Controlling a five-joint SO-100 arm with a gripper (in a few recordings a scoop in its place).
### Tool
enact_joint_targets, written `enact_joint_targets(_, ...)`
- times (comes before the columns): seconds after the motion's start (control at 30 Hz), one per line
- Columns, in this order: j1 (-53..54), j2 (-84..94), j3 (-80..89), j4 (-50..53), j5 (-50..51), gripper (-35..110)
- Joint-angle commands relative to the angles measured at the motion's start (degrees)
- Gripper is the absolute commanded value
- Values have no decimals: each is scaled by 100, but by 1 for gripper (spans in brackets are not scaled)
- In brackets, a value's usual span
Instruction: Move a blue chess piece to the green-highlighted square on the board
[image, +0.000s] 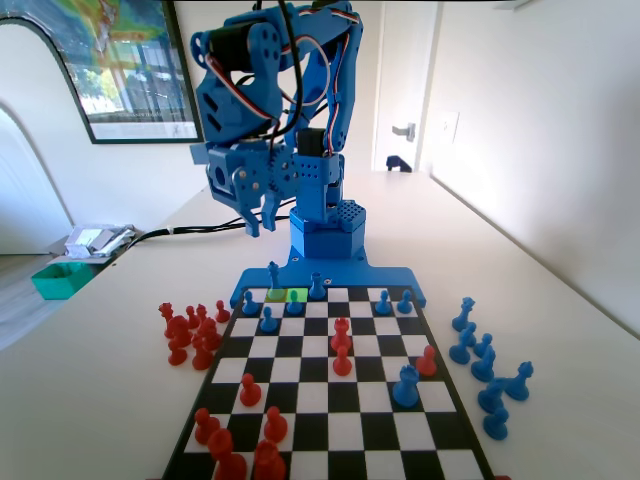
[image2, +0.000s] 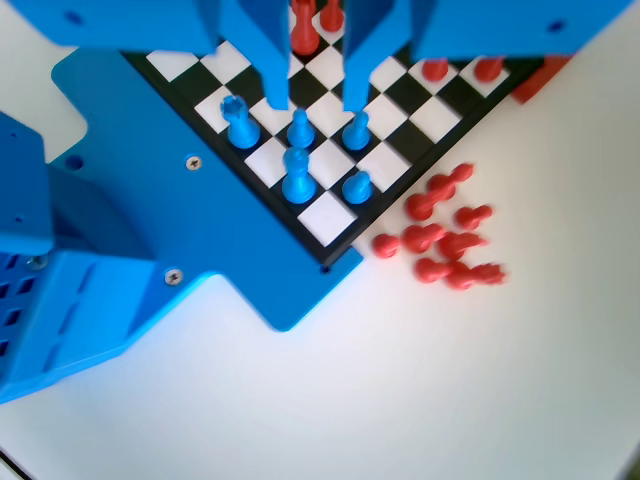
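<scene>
The blue chess piece (image: 274, 274) is tall and slender and stands on the board's (image: 321, 432) far row, on an olive-yellow square next to the green-highlighted square (image: 297, 295). That green square is bare. My gripper (image: 262, 222) hangs open in the air above and slightly left of the piece, holding nothing. In the wrist view the blue chess piece (image2: 297, 176) stands below the open gripper (image2: 316, 104), whose jaws are slightly apart, well above the board (image2: 326, 218).
Blue pawns (image2: 356, 131) and a crowned blue piece (image2: 238, 121) stand close around the tall piece. Captured red pieces (image: 190, 335) lie left of the board, captured blue ones (image: 485, 365) to its right. A stout blue piece (image: 405, 386) and red pieces (image: 341, 345) stand mid-board.
</scene>
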Motion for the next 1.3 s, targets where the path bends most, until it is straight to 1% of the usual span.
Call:
enact_joint_targets(0.0,79,-62,-62,-53,-299,12)
enact_joint_targets(0.17,141,-114,53,-202,-334,12)
enact_joint_targets(0.57,-62,-782,483,-1301,-114,12)
enact_joint_targets(0.9,-264,-817,1020,-1951,18,12)
enact_joint_targets(1.27,-272,-844,1397,-2426,-26,12)
